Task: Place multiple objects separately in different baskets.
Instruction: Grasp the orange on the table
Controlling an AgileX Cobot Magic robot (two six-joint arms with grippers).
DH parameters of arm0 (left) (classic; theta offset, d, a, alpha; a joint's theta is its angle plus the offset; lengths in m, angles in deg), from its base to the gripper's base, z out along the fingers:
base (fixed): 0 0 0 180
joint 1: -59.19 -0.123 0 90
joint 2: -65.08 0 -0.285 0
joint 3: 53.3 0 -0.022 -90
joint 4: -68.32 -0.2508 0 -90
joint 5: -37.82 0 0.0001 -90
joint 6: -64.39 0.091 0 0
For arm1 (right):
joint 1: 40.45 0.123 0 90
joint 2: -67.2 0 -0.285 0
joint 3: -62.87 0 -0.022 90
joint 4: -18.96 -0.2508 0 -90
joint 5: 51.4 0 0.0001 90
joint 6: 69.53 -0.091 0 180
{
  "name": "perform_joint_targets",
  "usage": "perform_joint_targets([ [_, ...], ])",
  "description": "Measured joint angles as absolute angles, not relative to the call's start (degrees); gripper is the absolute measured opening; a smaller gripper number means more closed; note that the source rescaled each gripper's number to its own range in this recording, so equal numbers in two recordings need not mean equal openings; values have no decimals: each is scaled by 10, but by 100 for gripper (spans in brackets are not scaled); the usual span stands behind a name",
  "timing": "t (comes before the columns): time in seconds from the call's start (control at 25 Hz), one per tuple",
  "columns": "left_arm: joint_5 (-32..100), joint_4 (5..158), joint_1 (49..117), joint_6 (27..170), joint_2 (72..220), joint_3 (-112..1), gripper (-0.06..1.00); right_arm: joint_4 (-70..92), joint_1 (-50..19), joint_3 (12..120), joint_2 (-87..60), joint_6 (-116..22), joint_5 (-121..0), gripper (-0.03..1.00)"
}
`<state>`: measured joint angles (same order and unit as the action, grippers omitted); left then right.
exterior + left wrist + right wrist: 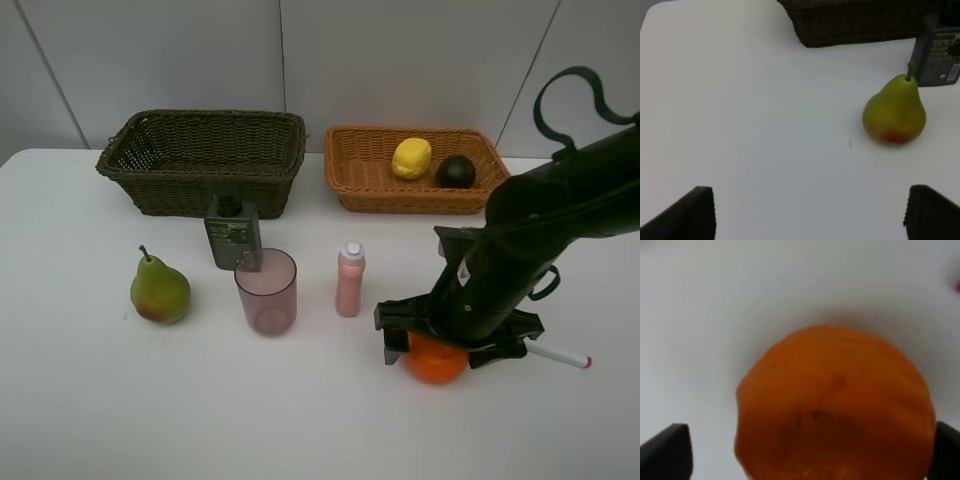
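From the high camera, the shallow light orange-tan wicker basket already holds the yellow lemon and the dark green round fruit, while the deeper dark brown-green wicker basket looks empty. On the white counter wait the green-yellow pear, dark green pump bottle, translucent pink cup, small pink white-capped bottle and white marker, so most of the sorting is left. The right end effector hangs over the round orange. In the left wrist view, the left end effector is spread wide and empty, with the pear ahead of it. In the right wrist view, the fingers straddle the orange, spread and not yet pinching; whether one pad touches the peel is unclear in the blur.
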<state>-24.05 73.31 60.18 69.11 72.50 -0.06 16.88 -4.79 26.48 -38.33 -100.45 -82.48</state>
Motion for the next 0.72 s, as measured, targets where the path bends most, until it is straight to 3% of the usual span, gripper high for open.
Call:
perform_joint_targets([
  [0.2, -241, 733, 602, 691, 725, -1, 100, 169, -48, 265, -384, -1004, -818, 68],
  [0.72, -241, 733, 602, 691, 725, -1, 100, 168, -48, 275, -384, -1004, -852, 68],
])
